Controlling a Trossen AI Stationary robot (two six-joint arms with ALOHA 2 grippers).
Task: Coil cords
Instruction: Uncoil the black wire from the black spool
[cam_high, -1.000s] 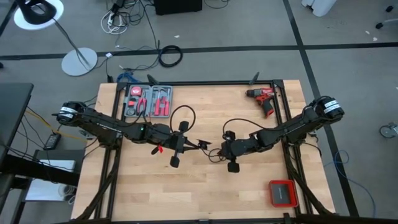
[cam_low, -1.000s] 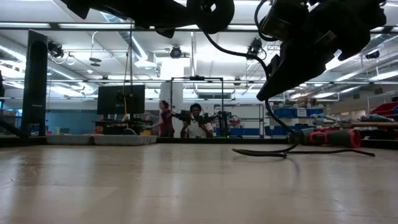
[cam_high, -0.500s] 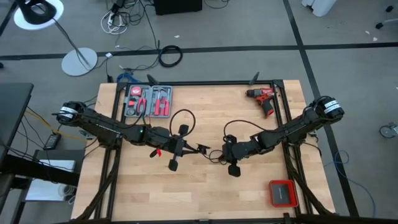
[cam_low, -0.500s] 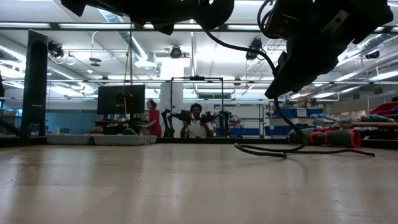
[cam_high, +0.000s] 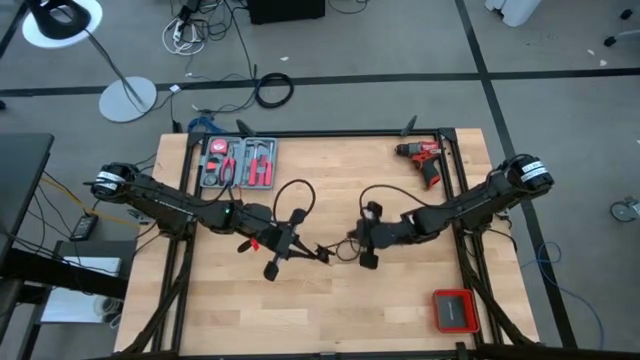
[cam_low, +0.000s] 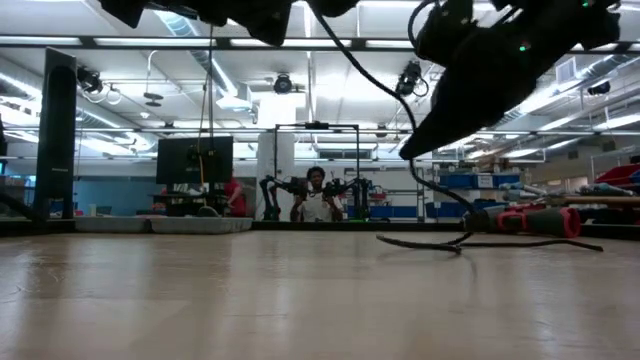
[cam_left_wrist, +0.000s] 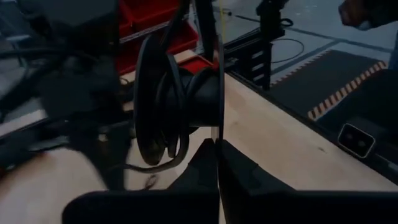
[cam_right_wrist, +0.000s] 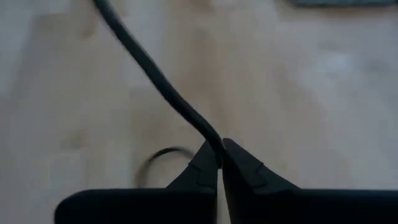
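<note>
- So, both arms meet mid-surface, on the near side of the red drill (cam_high: 424, 158), sharing one thin black cord (cam_high: 296, 190). My read is they're holding it up off the wood so loops can form freely instead of dragging.
- Left gripper (cam_high: 322, 250) sits well to the left of the drill. In the left wrist view its fingers (cam_left_wrist: 245, 174) are pressed together with cord loops (cam_left_wrist: 163, 118) bunched just ahead of them, so it looks clenched on the rim of the cord's black spool, probably acting as the anchor.
- Right gripper (cam_high: 352, 244) is closer to the drill's side, just beside the left one. The right wrist view shows its fingers (cam_right_wrist: 239, 163) pinched on a straight run of the cord (cam_right_wrist: 163, 86), likely feeding slack across.
- One loop arcs up from the left arm, another from the right arm toward the drill. From the low view a stretch of cord (cam_low: 440, 243) lies on the surface in front of the drill.
- Tool tray (cam_high: 238, 162) and a red case (cam_high: 453, 310) sit off at the edges, clear of the work.
</note>
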